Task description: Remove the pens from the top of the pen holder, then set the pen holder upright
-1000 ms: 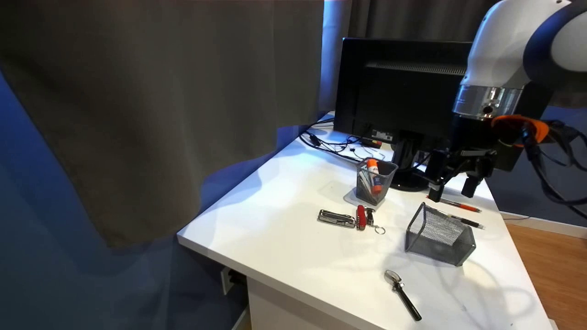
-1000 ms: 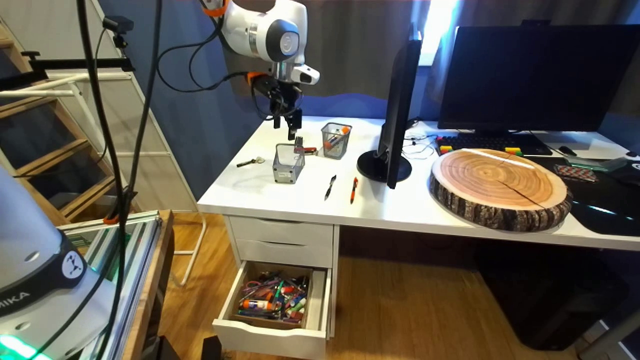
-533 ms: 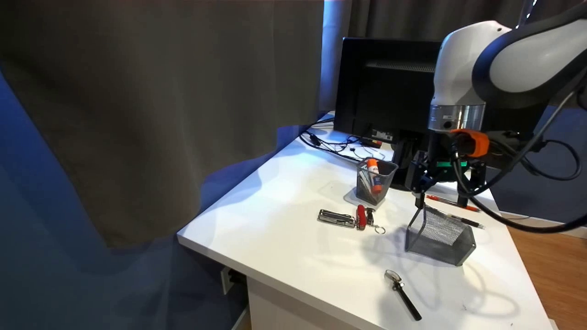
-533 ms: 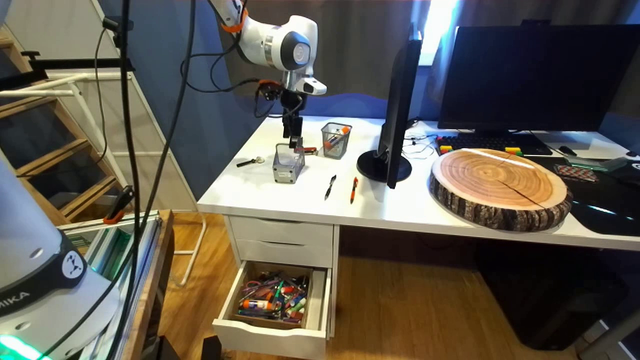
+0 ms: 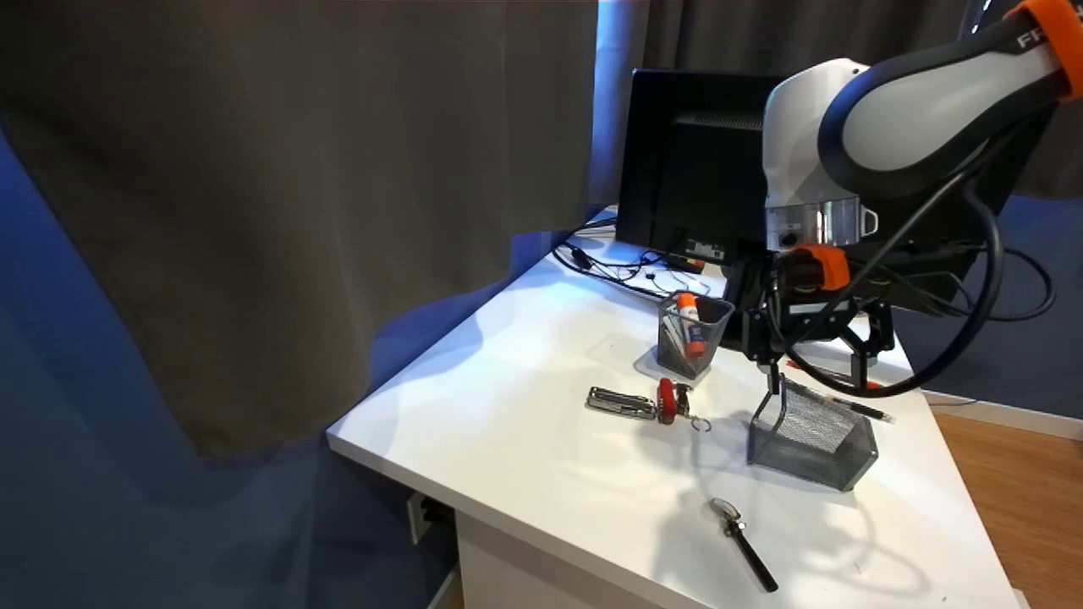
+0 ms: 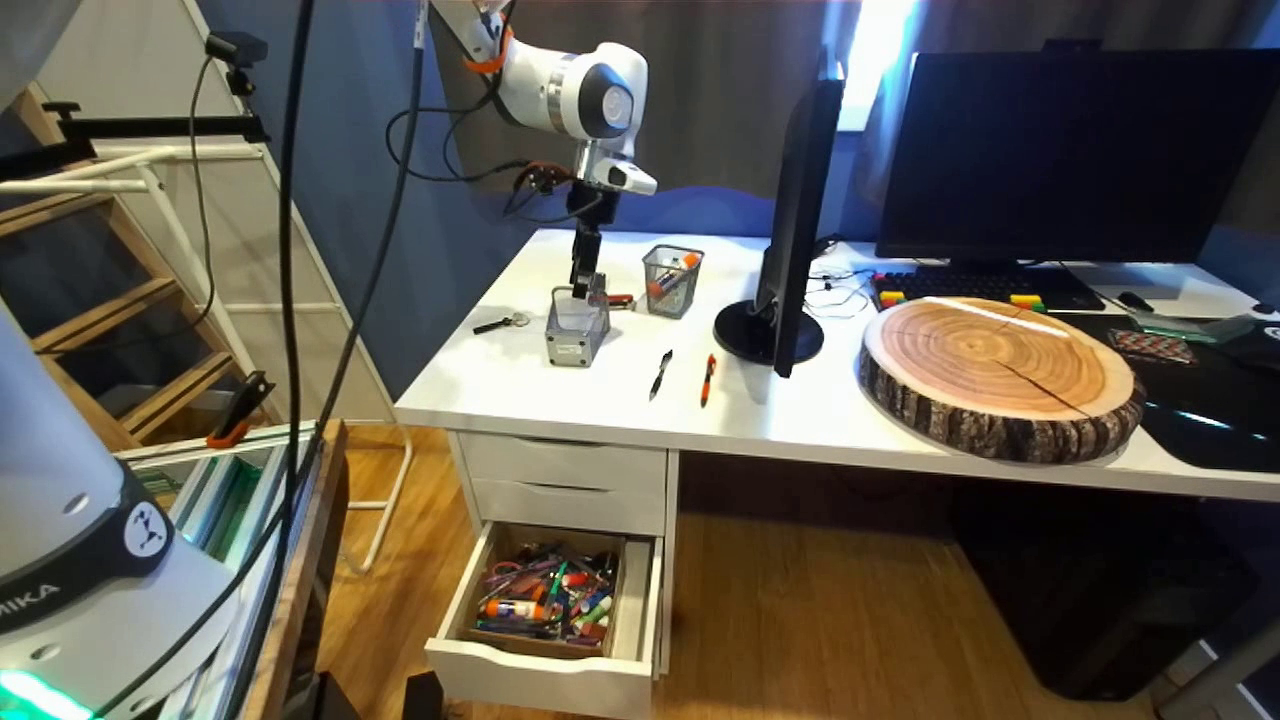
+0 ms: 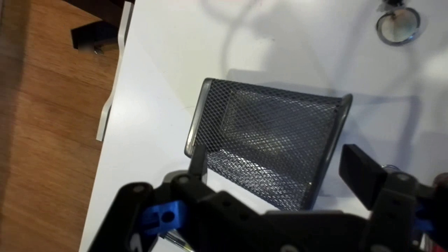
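Pen holder (image 7: pixel 269 138) on its side, mid-frame in the wrist view, gripper (image 7: pixel 278 164) over it, fingers spread wide, gripping nothing! Touching the mesh? Can't tell. Right of centre in an exterior view, a cup (image 5: pixel 677 364) holds a glue stick (image 5: pixel 690 326) and pale bits (image 5: pixel 671 332) blurred by mesh. Low in an exterior view, a drawer (image 6: pixel 540 688) holds jumbled clutter (image 6: pixel 550 592); mid-frame, black pen (image 6: pixel 660 375) and orange pen (image 6: pixel 708 381). Wrist view, top right: magnifier (image 7: pixel 399 26), handle cut off.
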You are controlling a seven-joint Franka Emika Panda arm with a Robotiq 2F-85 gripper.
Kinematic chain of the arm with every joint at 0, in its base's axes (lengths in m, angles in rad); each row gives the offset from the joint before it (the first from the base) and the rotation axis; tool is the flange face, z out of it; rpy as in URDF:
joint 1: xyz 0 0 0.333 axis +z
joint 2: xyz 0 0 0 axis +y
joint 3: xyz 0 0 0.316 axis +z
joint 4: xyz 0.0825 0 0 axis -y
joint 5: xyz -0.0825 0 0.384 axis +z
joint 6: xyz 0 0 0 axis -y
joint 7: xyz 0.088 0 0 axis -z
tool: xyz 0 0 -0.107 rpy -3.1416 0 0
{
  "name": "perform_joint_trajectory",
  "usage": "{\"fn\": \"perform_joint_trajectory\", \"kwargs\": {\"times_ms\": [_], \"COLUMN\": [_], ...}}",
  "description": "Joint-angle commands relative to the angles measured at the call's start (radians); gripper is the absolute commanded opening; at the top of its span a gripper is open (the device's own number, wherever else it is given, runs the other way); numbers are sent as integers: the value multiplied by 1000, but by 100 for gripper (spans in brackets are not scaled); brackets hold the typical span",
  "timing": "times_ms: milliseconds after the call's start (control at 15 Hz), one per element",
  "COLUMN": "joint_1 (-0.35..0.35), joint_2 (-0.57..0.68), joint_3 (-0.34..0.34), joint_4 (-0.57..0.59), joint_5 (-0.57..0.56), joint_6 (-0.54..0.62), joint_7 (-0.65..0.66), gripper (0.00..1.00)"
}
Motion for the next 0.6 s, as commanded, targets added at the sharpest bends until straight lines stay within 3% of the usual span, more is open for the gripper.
{"fn": "perform_joint_trajectory", "kwargs": {"times_ms": [0,133,200,400,467,533], "joint_1": [20,21,21,22,22,22], "joint_2": [68,90,100,131,142,150], "joint_3": [-12,-10,-10,-9,-10,-9], "joint_4": [120,155,171,218,232,242], "joint_5": [-1,-1,-1,-1,-1,0], "joint_6": [-117,-152,-165,-201,-209,-217], "joint_7": [61,72,75,76,76,75], "gripper": [71,63,89,99,100,83]}}
